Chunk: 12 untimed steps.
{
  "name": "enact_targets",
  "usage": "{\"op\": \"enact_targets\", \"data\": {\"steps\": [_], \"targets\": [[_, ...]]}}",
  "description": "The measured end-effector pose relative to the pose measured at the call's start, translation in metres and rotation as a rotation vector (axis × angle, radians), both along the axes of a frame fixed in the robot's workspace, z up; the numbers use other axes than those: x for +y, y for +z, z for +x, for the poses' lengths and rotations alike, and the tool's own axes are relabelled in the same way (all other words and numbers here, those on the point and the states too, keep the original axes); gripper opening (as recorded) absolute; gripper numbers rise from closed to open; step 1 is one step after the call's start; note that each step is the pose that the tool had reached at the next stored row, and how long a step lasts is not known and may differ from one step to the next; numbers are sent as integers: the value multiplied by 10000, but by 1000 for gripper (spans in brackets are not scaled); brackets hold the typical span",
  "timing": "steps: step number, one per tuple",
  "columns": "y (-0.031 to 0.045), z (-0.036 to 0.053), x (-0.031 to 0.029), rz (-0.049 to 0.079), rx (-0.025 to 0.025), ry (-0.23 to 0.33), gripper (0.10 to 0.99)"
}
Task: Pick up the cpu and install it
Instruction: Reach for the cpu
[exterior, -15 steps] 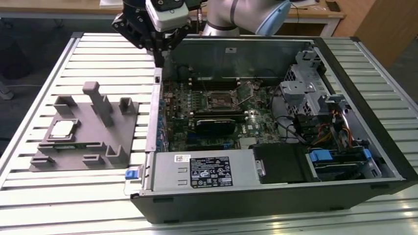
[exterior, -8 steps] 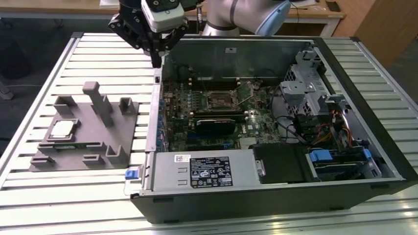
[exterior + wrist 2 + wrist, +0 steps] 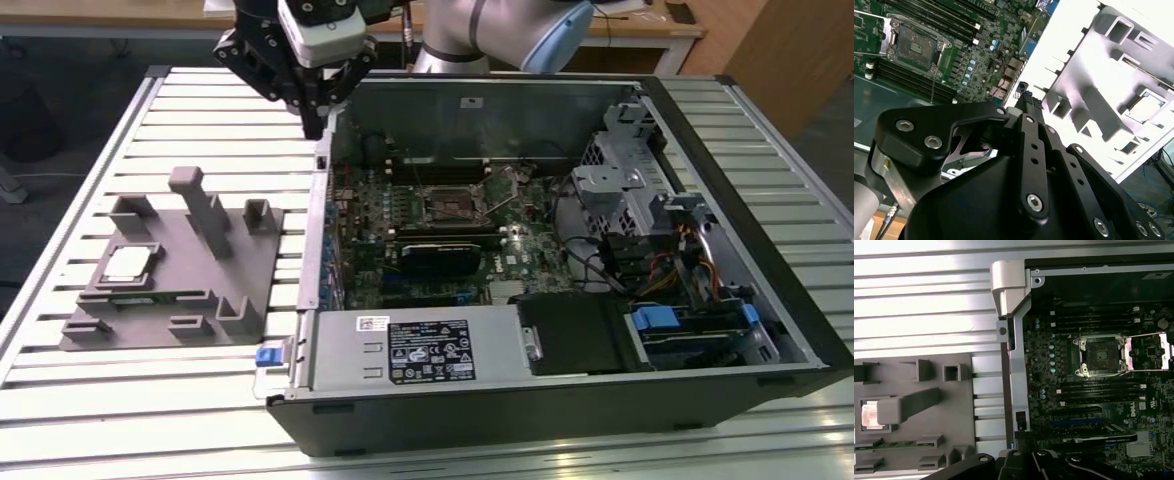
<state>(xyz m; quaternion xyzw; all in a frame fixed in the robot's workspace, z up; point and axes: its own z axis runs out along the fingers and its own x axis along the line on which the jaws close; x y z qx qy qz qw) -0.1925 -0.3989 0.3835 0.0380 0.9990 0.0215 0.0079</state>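
The fingers (image 3: 315, 118) hang tips-down from the arm (image 3: 494, 35), drawn close together with nothing held between them. In the exterior view they sit right at the far corner of the open computer case (image 3: 467, 110), over the edge where its wall meets the slatted desk (image 3: 80, 400). Whether the tips touch that edge cannot be told.

The cpu (image 3: 127, 264) lies flat in a square recess of the grey fixture (image 3: 174, 290), well apart from the fingers, toward the exterior view's left of them and nearer the camera. In the first wrist view its pale top shows partly behind one of the fixture's upright blocks (image 3: 901, 407). The fixture rests on the desk just beside the case.

On the other side of the fingers, inside the case, the black-framed socket (image 3: 1102, 356) sits on the motherboard (image 3: 400, 250) with its metal cover plate (image 3: 1149, 352) folded open. The socket is nearer to the fingers than the cpu is.
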Motion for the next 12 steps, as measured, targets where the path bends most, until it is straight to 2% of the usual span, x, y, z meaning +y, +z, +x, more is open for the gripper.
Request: {"op": "enact_targets", "data": {"steps": [12], "targets": [[-14, -88, 0, 0, 7, 0, 106]]}}
